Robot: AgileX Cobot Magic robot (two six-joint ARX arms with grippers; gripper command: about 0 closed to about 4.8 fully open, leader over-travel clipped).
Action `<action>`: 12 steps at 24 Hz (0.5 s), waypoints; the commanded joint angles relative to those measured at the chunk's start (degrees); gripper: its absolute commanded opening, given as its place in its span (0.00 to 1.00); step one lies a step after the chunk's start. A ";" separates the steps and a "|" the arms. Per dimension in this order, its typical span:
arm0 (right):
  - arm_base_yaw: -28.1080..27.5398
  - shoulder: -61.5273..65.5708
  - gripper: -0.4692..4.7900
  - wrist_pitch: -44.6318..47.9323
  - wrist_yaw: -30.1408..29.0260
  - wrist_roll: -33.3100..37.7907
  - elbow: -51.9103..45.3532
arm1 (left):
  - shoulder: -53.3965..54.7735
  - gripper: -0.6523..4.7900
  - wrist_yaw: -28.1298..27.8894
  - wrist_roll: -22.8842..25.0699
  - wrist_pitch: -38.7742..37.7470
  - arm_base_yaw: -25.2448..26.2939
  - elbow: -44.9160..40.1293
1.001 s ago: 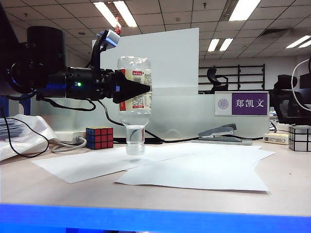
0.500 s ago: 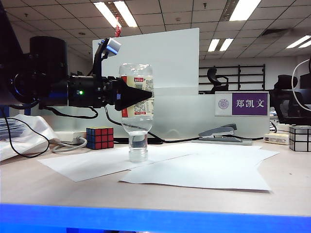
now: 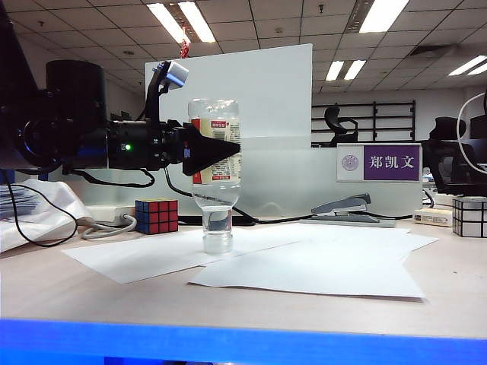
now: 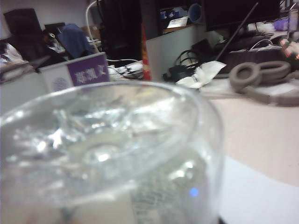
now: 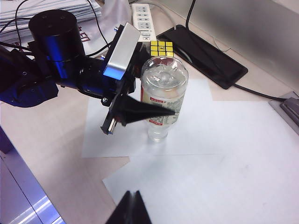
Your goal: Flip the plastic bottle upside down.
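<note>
The plastic bottle (image 3: 214, 171) is seen inverted, cap down on a white paper sheet (image 3: 304, 270) around the middle of the tabletop (image 3: 68, 285), base up, with a Rubik's cube (image 3: 156, 216) behind it toward the back-left edge. The left gripper (image 3: 221, 147) is held level at the label, one finger on each side; in the right wrist view a sliver of gap is suggested between the near finger and the bottle wall, but whether the jaws are apart or clamped cannot be told. The right gripper (image 5: 130, 205) is held above the front part of the tabletop with its tips together, nothing held

Step in hand, judged: release of the upended bottle. It would be done best by parting the jaws evenly, with no sideways drag on the label, then backing the arm straight off along its own line; the bottle balances on a narrow cap and could be toppled by a slight brush

Hard to make out: the far finger is hidden behind the bottle; the left wrist view is filled by the blurred bottle base (image 4: 103, 149), no fingers visible; cap contact with the paper is not clearly resolved; only the right gripper's tips are in frame
</note>
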 commanded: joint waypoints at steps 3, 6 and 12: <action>0.11 -0.20 0.08 1.51 -0.07 0.26 0.26 | 0.55 0.88 0.74 -4.59 1.77 -0.07 -0.48; 0.11 -0.20 0.08 1.64 -0.07 0.28 0.26 | 0.48 1.00 1.90 -8.35 5.77 -0.07 -0.46; 0.13 -0.20 0.08 2.43 -1.01 0.48 0.26 | 0.44 1.00 1.86 -14.58 11.23 -0.04 -0.46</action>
